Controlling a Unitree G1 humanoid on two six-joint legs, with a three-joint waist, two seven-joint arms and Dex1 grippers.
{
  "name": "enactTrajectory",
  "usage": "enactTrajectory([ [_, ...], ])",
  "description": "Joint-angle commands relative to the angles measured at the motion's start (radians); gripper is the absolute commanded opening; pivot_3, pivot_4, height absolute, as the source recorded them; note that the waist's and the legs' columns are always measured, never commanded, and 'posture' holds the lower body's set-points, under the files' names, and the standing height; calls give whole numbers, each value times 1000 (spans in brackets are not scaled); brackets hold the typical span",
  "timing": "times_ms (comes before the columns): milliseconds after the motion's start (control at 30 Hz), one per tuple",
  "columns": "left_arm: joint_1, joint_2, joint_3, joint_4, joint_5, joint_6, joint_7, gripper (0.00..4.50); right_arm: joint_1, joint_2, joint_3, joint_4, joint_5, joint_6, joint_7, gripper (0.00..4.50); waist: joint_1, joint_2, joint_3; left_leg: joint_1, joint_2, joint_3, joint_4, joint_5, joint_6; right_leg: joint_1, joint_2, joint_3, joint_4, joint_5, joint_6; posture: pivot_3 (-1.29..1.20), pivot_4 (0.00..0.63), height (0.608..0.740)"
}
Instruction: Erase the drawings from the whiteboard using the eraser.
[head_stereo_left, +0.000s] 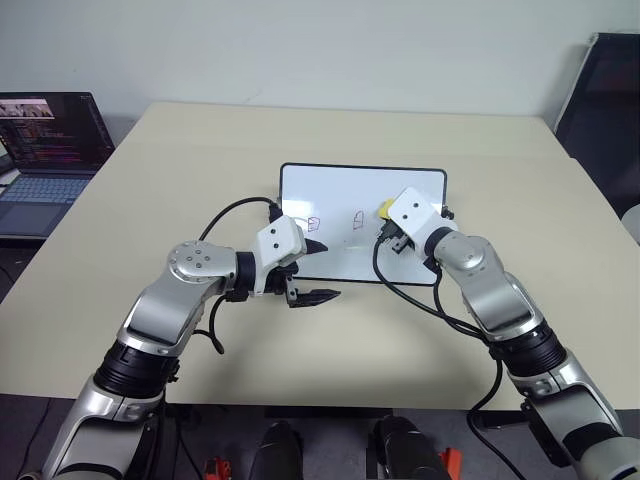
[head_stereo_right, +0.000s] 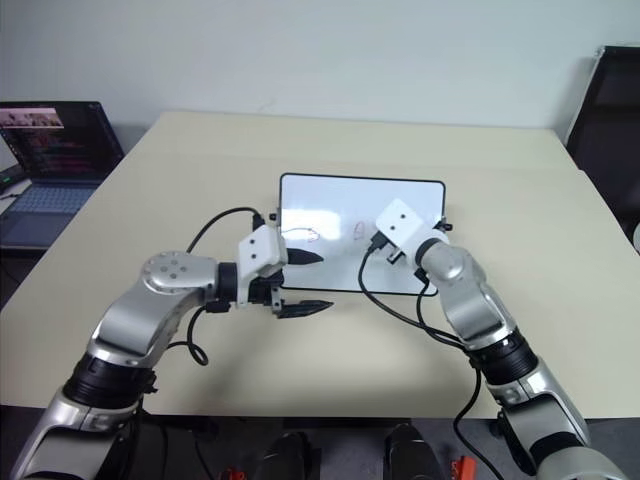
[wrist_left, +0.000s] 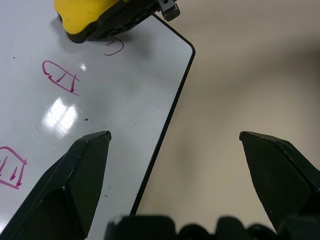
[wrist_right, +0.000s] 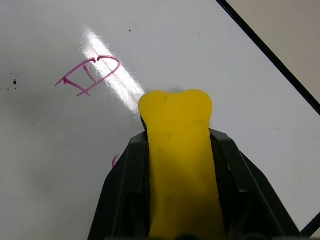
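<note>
**Eraser pinched in my right gripper, over the whiteboard's far right part**

From the head camera I see a broad beige table (head_stereo_left: 180, 180) taking up most of the scene. An open laptop (head_stereo_left: 45, 160) sits off its left edge, screen lit. At the far right stands a dark chair (head_stereo_left: 610, 100).

Around the middle of the table lies the whiteboard (head_stereo_left: 340, 195), a glossy white rectangle in a thin black frame with rounded corners, its long side running across my view. A small black knob (head_stereo_left: 449, 213) shows at its right short side.

My left gripper (head_stereo_left: 318, 270) hangs by the board's near left corner, its two black fingers spread wide. In the left wrist view one finger (wrist_left: 75, 180) sits over the white surface and the other (wrist_left: 280, 175) over bare table, with the board's black edge running between them.

My right gripper (head_stereo_left: 392, 222) is over the right part of the board, jaws pinching the eraser (wrist_right: 180, 160). The yellow block is squeezed narrow between the black fingers and bulges at its free end. I cannot tell whether it touches the board.

The drawings (wrist_left: 60, 77) are small red outline sketches. One boxy shape (head_stereo_left: 314, 222) sits near the left gripper, one (wrist_right: 90, 75) lies just beyond the eraser's tip, and a curved stroke (wrist_left: 114, 47) shows right beside the eraser. A few dark specks dot the white surface.
</note>
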Motion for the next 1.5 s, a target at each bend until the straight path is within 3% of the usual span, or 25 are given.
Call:
enactTrajectory([
  [33, -4, 4, 10, -43, -15, 5, -1, 4500, 55, -48, 4, -59, 22, 80, 100, 1192, 3, 0, 0, 0, 0, 0, 0, 0, 0, 0, 0, 0, 0, 0, 0, 0, 150, 740],
  [167, -9, 5, 7, -41, -17, 7, -7, 4500, 70, -84, 18, -113, 25, 111, 165, 1192, 4, 0, 0, 0, 0, 0, 0, 0, 0, 1, 0, 0, -1, 0, 0, 0, 150, 740],
  [400, -6, 6, 2, -46, -28, 12, -20, 4500, 6, -66, -38, -43, -44, 35, 42, 1191, 1, 0, 0, 2, 0, 0, 0, 0, 1, 1, 0, 0, 0, 1, -1, 0, 150, 740],
  [733, 5, 11, 7, -37, -26, -1, -38, 4500, 92, -116, 42, -139, -15, 121, 219, 1174, 2, 0, 0, 2, 0, 0, -1, 0, 1, 1, 0, 0, -1, 1, -1, 0, 150, 740],
  [967, 16, 18, 11, -53, -31, 7, -49, 4500, 21, -80, -8, -48, -93, 30, 84, 1174, -6, 0, 0, 4, 0, 1, 0, 1, 1, 2, 0, 1, -1, 2, -2, 0, 150, 740],
  [1267, 34, 28, 12, -75, -38, 18, -50, 4500, 106, -155, 67, -132, -68, 93, 259, 1174, -7, 0, 0, 3, 0, 1, -1, 1, 1, 3, 0, 0, -3, 2, -1, 0, 150, 740],
  [1500, 42, 33, 14, -76, -39, 17, -52, 4500, 113, -140, 39, -151, -86, 102, 240, 1174, -11, 0, 0, 5, 0, 1, 0, 1, 1, 3, 0, 1, -2, 2, -2, 0, 150, 740],
])
